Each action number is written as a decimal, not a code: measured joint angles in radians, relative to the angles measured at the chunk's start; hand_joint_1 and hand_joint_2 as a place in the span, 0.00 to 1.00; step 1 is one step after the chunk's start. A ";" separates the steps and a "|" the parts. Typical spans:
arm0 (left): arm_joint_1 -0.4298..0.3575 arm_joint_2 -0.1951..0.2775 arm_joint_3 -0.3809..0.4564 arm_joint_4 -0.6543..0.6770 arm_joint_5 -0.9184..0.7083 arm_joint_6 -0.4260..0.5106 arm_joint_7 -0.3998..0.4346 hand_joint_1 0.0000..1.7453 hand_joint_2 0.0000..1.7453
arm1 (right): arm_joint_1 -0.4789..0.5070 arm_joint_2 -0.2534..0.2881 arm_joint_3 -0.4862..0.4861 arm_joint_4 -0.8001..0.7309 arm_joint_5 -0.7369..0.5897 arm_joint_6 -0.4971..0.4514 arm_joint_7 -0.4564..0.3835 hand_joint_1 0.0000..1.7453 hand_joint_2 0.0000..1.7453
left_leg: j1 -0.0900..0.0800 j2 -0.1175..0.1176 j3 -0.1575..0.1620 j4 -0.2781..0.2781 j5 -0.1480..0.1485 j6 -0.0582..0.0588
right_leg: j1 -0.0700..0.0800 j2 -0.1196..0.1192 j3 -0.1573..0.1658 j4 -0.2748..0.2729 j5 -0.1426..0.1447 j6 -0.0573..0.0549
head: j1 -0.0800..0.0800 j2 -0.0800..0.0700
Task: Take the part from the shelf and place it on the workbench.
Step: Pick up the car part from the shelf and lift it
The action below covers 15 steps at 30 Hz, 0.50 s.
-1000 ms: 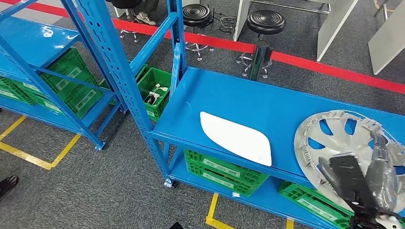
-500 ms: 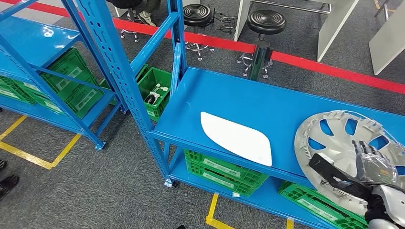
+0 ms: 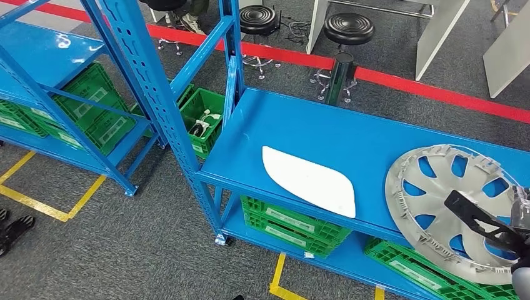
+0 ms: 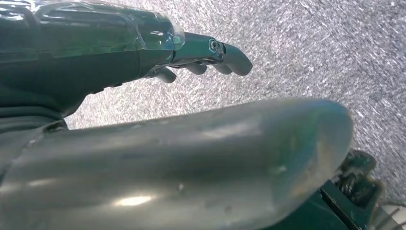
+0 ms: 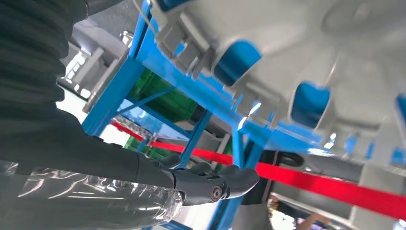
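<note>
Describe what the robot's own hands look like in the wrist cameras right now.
The left hand has dark grey fingers with a round pivot screw, a clear glossy plastic wrap over its back, and a thick, shiny grey thumb. The right hand matches: dark fingers, crinkled clear wrap, and a grey ribbed cover behind.

A silver hubcap (image 3: 450,209) is lying inner face up on the blue shelf (image 3: 337,134), overhanging its front edge.

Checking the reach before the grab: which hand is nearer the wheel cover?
Right. The right hand is over the wheel cover; the left hand hangs above the floor.
</note>
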 joint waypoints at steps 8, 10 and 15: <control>-0.003 0.013 -0.010 0.000 -0.002 0.002 0.000 0.00 0.00 | -0.007 0.001 -0.024 0.032 -0.017 -0.026 0.000 0.00 1.00 | 0.000 0.001 0.000 0.000 0.000 0.000 | 0.000 0.000 0.000 0.000 0.000 0.000 | 0.000 0.000; -0.003 0.015 -0.014 0.000 -0.003 0.006 0.000 0.00 0.00 | -0.004 0.001 -0.027 0.038 -0.037 -0.055 0.000 0.00 1.00 | 0.000 0.001 0.000 0.000 0.000 0.000 | 0.000 0.000 0.000 0.000 0.000 0.000 | 0.000 0.000; -0.001 0.014 -0.017 0.000 -0.008 0.020 0.000 0.00 0.00 | 0.047 -0.010 -0.046 0.030 -0.094 -0.182 0.000 0.00 1.00 | 0.000 -0.003 0.000 0.000 0.000 0.000 | 0.000 -0.001 0.000 0.000 0.000 0.000 | 0.000 0.000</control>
